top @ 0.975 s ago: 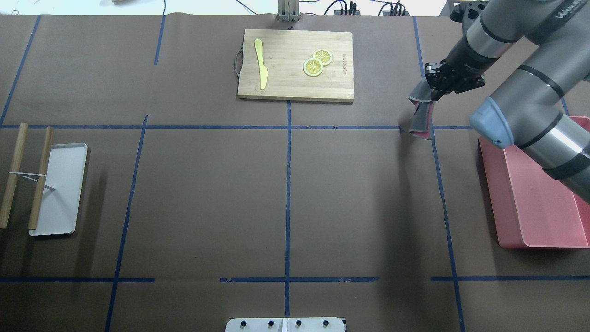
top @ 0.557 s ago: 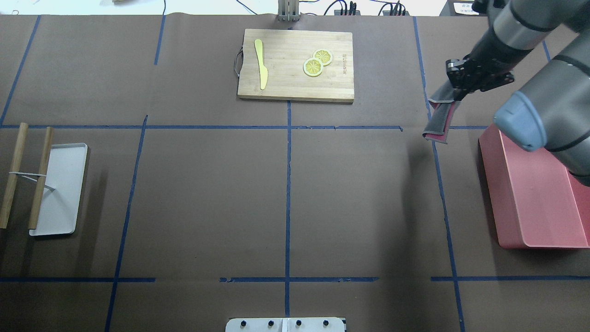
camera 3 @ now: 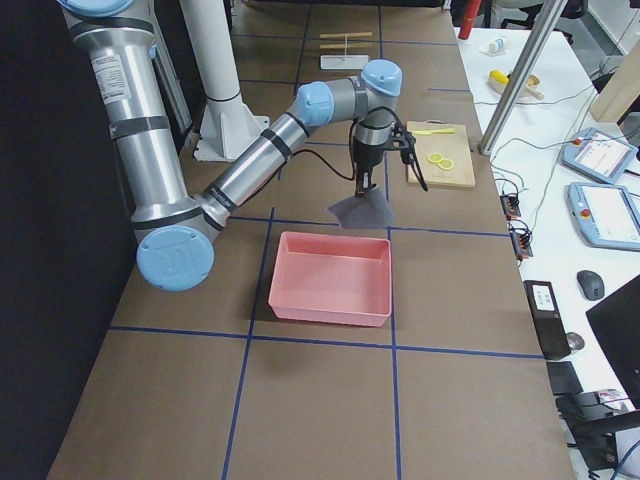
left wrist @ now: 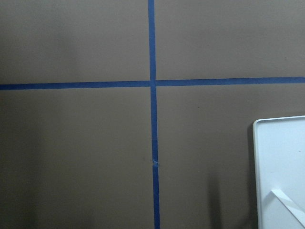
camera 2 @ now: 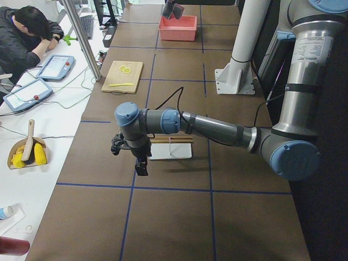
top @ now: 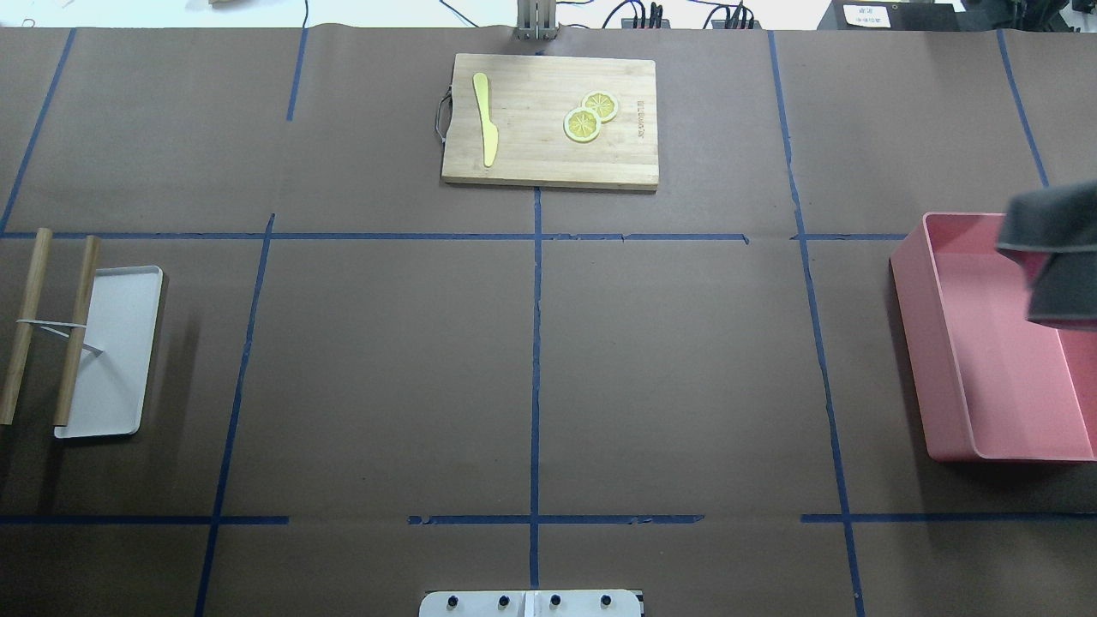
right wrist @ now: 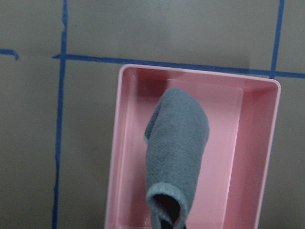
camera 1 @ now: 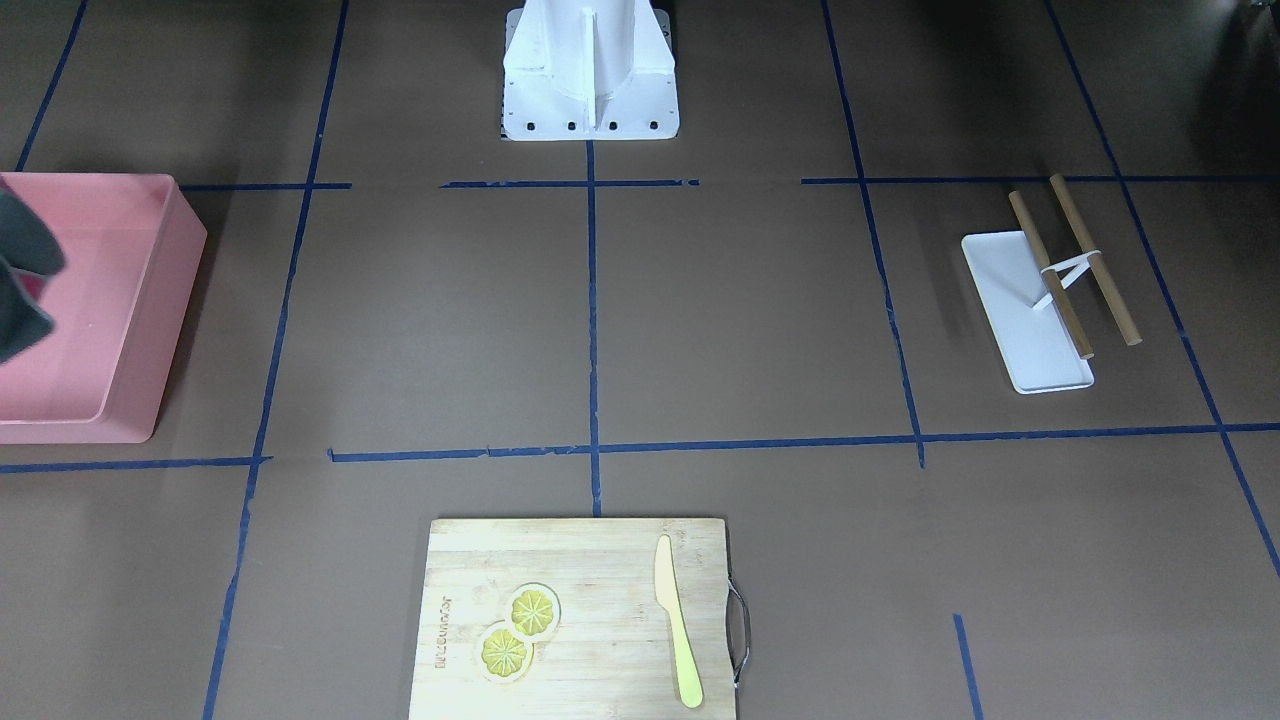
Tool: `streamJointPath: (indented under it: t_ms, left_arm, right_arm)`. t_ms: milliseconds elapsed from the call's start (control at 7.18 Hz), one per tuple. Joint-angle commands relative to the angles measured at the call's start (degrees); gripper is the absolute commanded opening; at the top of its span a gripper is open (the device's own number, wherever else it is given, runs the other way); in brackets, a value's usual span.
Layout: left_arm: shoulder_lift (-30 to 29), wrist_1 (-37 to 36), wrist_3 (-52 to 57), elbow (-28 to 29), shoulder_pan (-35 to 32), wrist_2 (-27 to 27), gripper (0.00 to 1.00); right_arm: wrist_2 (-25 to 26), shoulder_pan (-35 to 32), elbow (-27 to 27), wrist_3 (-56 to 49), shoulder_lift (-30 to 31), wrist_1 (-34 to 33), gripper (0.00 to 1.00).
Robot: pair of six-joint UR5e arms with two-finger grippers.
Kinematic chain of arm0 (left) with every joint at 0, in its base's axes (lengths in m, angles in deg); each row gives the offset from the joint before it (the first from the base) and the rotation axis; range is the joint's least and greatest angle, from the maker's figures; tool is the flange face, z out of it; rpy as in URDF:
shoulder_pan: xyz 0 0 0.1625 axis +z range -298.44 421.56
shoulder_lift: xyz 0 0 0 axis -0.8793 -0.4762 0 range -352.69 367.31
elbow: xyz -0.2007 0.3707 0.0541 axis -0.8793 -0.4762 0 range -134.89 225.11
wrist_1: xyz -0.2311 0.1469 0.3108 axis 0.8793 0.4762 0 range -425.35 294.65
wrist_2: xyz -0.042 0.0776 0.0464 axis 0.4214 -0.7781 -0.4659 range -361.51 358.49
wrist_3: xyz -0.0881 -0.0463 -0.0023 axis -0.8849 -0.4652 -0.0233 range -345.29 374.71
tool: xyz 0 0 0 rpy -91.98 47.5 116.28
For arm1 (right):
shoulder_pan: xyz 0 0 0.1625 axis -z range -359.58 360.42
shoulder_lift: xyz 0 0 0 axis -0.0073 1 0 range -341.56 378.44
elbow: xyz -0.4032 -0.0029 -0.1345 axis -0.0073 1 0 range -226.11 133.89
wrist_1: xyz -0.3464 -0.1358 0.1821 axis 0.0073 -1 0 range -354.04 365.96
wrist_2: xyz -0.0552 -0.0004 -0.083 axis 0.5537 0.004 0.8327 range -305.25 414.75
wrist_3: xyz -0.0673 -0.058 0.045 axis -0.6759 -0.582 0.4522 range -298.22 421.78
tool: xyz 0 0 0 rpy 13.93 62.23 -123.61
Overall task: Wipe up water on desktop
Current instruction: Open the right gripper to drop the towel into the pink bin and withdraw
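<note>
Grey cloth hangs beneath the right tool over the pink bin on the brown tabletop, the left tool hovers by the white tray, and only the right tool grips anything.

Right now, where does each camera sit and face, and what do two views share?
Front-facing: across the table, facing the robot, steeply down; base shows.
Overhead: behind the robot, forward and down on the desktop; base edge shows.
Exterior left: table's left end, looking along it; left arm near.
Exterior right: right end, likewise; right arm near.
Left wrist: down on desktop, tray corner; no body.
Right wrist: down on cloth over bin; body unclear.
Shared: front-facing and overhead both show the board.
</note>
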Motion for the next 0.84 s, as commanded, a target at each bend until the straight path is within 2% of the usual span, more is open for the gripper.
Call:
streamJointPath:
  t_ms: [0,139,279,418,697]
  left_arm:
    - [0.2,0.6,0.6,0.3,-0.1,0.2,1.00]
    - [0.2,0.7,0.6,0.5,0.0,0.1,1.00]
    - [0.2,0.7,0.6,0.5,0.0,0.1,1.00]
    - [0.2,0.7,0.6,0.4,0.0,0.1,1.00]
    - [0.2,0.7,0.6,0.5,0.0,0.2,1.00]
  right_arm:
    - [-0.4,-1.9,2.2,-5.0,3.8,0.3,0.02]
    - [-0.6,-1.8,4.1,-4.9,3.9,1.5,0.05]
    - [-1.3,-1.8,4.9,-4.9,3.7,2.1,0.46]
    - [-2.0,-1.8,5.1,-4.9,3.7,2.5,0.99]
    - [-2.7,-1.8,5.6,-4.7,3.9,3.3,1.00]
